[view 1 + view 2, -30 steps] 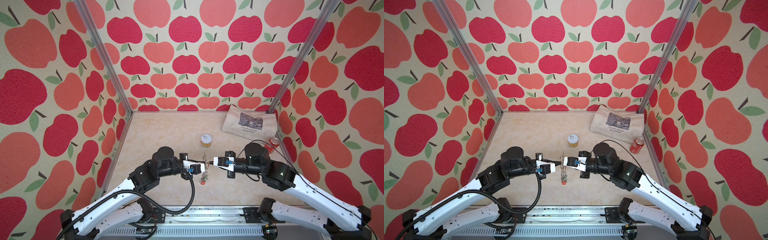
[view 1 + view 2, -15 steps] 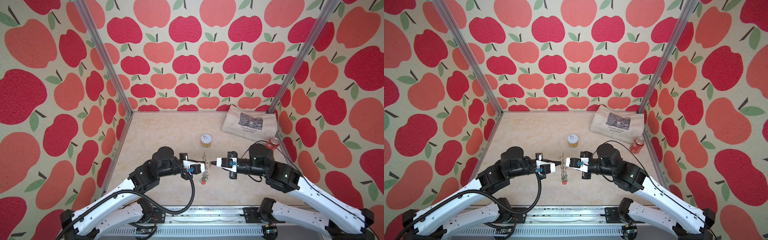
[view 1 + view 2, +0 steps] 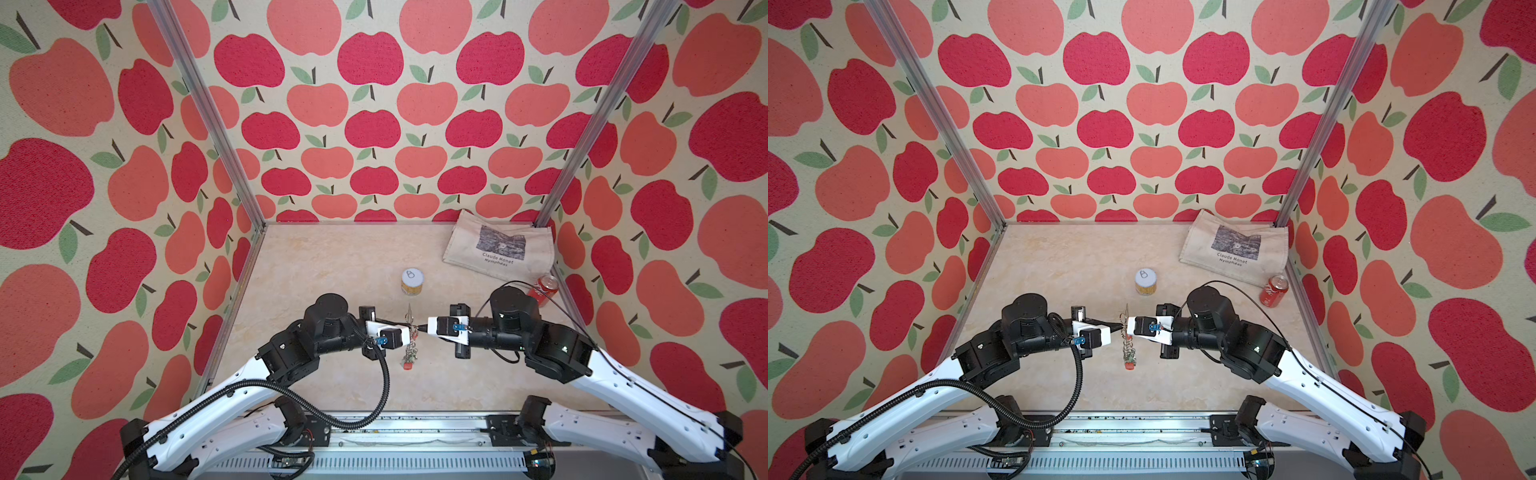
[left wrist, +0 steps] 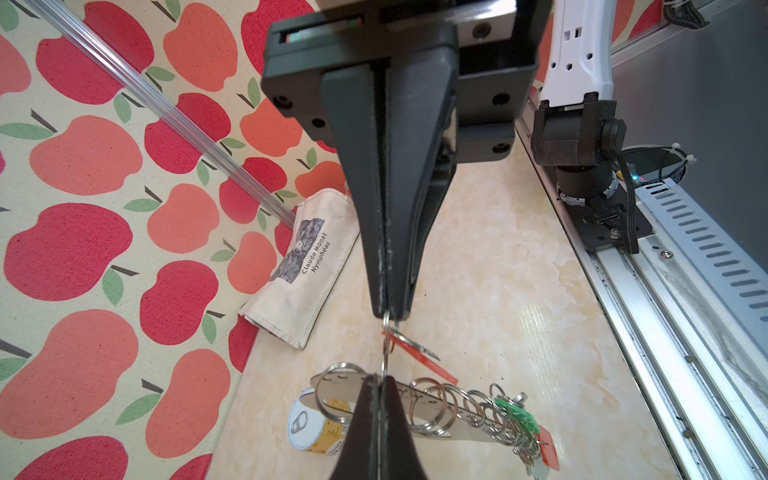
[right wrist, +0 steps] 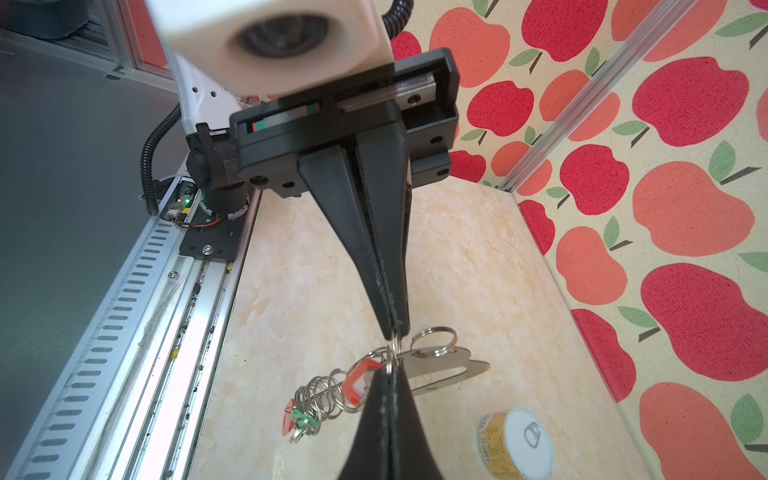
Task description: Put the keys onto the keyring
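The left gripper and right gripper meet at the edge-on keyring, keys bunched at its near end.

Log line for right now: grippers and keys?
left gripper: shut on keyring ring | right gripper: shut, same ring | red-tagged key: hanging there | green-tagged key: among end rings

I see cream walls patterned with red and coral apples, a beige marbled surface, a red can, a yellow tin, a silver-grey keyring, a red-tagged key, a green-tagged key.
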